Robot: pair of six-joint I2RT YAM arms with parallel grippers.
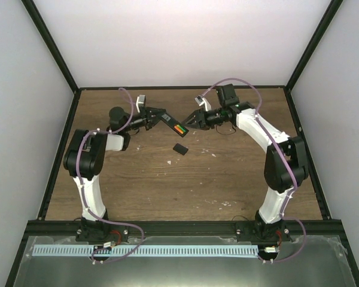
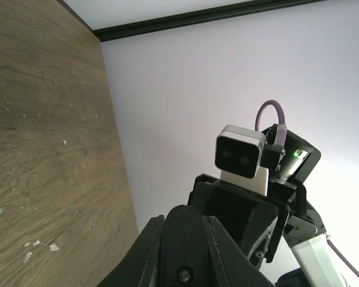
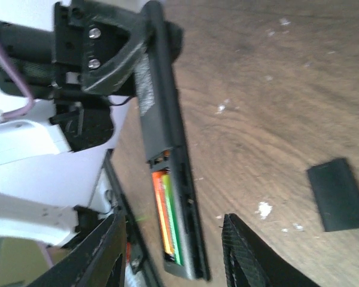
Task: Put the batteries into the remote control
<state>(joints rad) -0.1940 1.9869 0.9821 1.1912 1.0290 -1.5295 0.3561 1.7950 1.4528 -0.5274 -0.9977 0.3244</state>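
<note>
L gripper [image 1: 154, 117] is clamped on one end of the remote control [image 1: 169, 122], fingers narrow on its edges. The remote sits btwn the two arms over the far middle of the table [image 1: 227, 173], free end pointing toward the R arm. Compartment is open w/ the batteries [image 1: 179, 128] inside, orange and green, side by side lengthwise near the free end. R gripper [image 1: 193, 119] is at that end. In R wrist view its fingers [image 3: 105, 251] stand apart, one each side of the remote, gaps showing, gripping nothing. Small black battery cover [image 1: 180, 149] lies flat on the wood just nearer than the remote, apart from both grippers. Pale chips dot the wood.
</note>
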